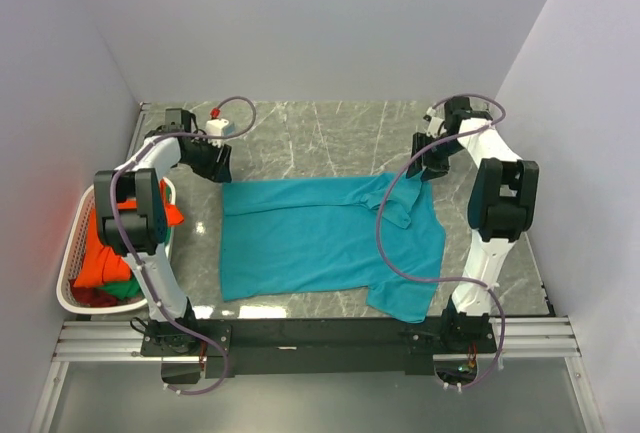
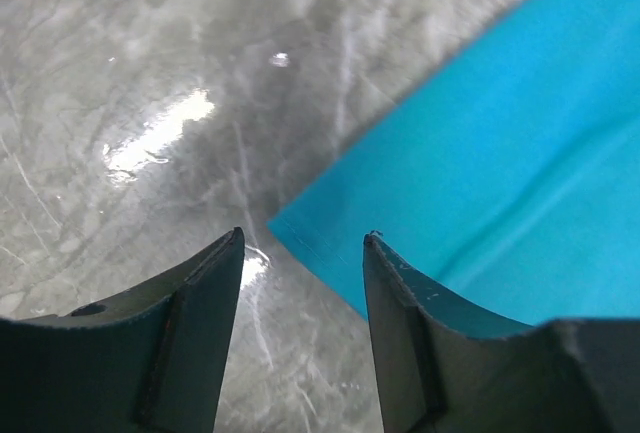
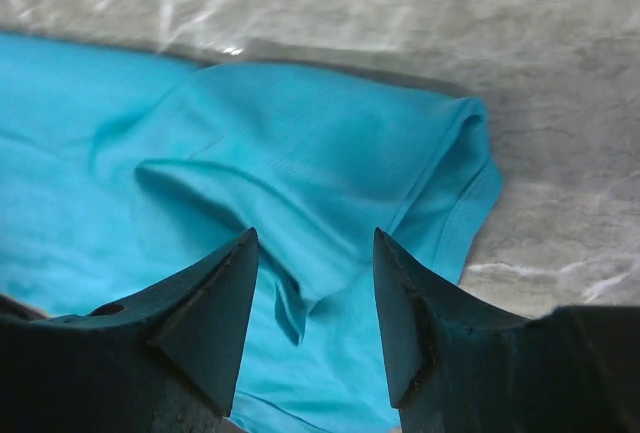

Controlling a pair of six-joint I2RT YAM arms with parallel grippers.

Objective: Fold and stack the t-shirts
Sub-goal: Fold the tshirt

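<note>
Fingers (image 2: pixel 200 323) apart at teal t-shirt (image 2: pixel 500 153) corner

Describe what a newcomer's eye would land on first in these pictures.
A teal t-shirt lies spread across the middle of the grey marbled table, one sleeve rumpled. Both arms reach to its far edge, the left fingers and right fingers open over the cloth. At the table's left, a white basket holds orange cloth.

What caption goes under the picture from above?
A teal t-shirt lies spread on the table; an orange t-shirt and a green t-shirt wait in the white basket.
</note>
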